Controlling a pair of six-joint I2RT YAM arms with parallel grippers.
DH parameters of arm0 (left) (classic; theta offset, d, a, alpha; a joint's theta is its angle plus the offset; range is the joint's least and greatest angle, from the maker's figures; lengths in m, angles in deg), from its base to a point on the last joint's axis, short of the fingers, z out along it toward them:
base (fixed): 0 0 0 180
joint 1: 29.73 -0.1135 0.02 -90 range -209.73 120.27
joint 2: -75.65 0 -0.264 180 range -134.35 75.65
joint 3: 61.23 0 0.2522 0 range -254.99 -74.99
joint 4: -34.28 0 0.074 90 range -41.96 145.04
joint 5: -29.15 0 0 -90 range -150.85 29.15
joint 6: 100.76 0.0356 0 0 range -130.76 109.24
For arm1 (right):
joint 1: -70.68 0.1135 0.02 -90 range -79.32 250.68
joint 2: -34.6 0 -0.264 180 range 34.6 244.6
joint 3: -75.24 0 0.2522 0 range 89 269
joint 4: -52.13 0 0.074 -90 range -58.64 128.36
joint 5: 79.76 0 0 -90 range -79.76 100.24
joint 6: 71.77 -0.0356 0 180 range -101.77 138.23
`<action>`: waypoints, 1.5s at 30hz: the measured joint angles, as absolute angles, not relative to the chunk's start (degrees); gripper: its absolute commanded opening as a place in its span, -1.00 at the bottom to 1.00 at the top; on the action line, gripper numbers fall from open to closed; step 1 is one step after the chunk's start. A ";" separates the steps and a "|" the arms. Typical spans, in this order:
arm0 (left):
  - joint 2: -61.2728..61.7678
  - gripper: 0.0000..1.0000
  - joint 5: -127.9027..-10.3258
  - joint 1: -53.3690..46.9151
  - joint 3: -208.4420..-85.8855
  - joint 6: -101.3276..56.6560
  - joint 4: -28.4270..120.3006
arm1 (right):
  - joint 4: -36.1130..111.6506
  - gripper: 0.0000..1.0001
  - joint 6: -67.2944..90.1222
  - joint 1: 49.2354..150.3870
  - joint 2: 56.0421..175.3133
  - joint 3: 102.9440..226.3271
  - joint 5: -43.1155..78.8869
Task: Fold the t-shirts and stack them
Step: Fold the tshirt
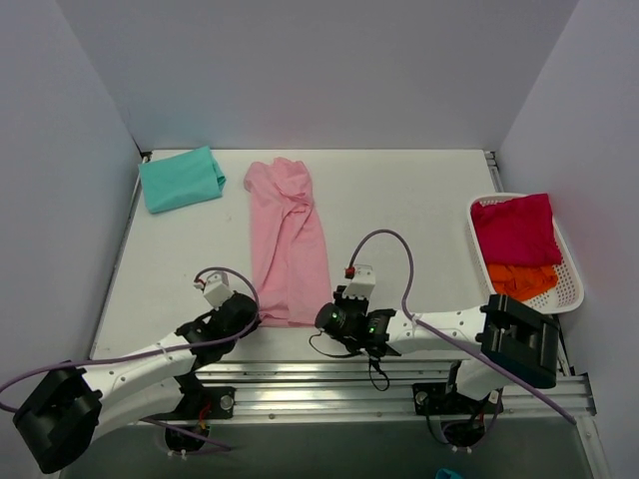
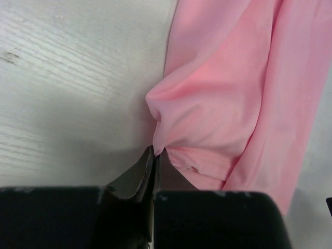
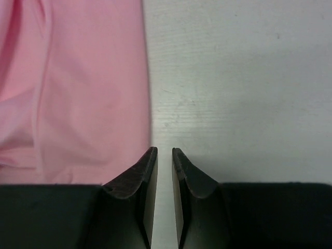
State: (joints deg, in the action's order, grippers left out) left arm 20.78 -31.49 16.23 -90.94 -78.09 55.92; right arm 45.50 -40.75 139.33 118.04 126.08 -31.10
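There are no words, numbers, labels or signs to read in any of the views.
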 measured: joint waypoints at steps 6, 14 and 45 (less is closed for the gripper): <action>23.95 -0.95 -31.49 16.23 -89.63 -77.80 59.29 | 39.86 -0.73 -43.57 141.42 118.10 124.09 -32.74; 27.10 -0.95 -31.58 16.34 -88.16 -77.85 60.82 | 39.36 -0.01 -45.28 142.34 118.34 123.35 -33.09; 26.07 -0.95 -31.73 16.69 -87.55 -78.04 59.29 | 49.19 -0.26 -42.20 145.80 128.20 128.81 -29.48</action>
